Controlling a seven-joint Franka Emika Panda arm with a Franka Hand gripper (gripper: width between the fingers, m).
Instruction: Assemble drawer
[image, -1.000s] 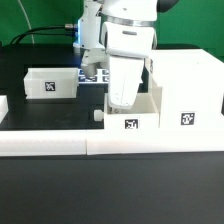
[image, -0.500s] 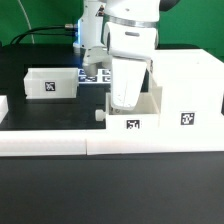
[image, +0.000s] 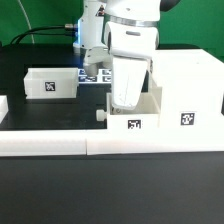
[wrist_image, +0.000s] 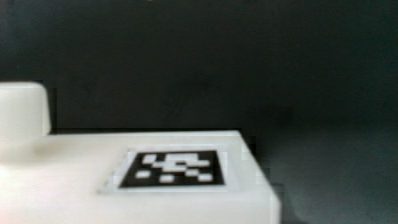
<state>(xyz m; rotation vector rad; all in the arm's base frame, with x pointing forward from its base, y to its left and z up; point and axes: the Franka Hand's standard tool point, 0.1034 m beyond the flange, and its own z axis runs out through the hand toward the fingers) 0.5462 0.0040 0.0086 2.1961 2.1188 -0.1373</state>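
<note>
The drawer's large white housing (image: 186, 85) stands at the exterior view's right, with a tag on its front. A small white tray (image: 117, 122) with a tag and a knob sits against the housing's left side. My gripper (image: 124, 101) reaches down into this tray, and its fingertips are hidden behind the tray wall. The wrist view shows the tray's tagged face (wrist_image: 178, 168) and its knob (wrist_image: 18, 110) close up, with no fingers visible. A second tagged tray (image: 50, 83) lies apart at the left.
The long low white border wall (image: 60, 145) runs along the front of the black table. The marker board (image: 93, 75) lies behind the arm. A white block edge (image: 3, 108) shows at the far left.
The gripper and the tray have shifted very slightly toward the housing. Nothing else has moved.
</note>
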